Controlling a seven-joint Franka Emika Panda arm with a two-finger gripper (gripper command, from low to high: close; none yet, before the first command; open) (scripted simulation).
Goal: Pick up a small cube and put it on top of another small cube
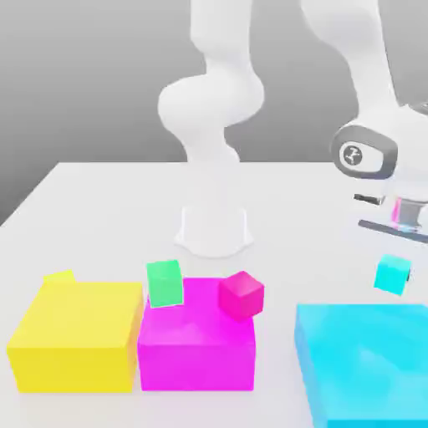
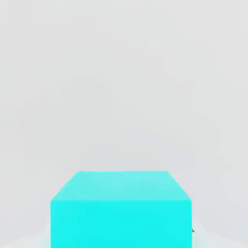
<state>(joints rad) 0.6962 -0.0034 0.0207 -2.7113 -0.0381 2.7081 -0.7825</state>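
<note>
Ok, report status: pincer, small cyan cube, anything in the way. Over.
Pincer shut on small cyan cube. Large cyan block nearby, possible obstacle. Over.

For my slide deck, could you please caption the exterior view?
Robot gripper holding a small cyan cube near a large cyan block.

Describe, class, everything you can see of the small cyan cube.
The small cyan cube is plain and bright, with flat faces, straight edges and a smooth, plastic-like look; no marking or damage is visible. The exterior view shows it slightly tilted, just beyond the far edge of the large cyan block, without touching it. The pincer is closed on its sides. Whether its underside touches the table cannot be told.
</note>
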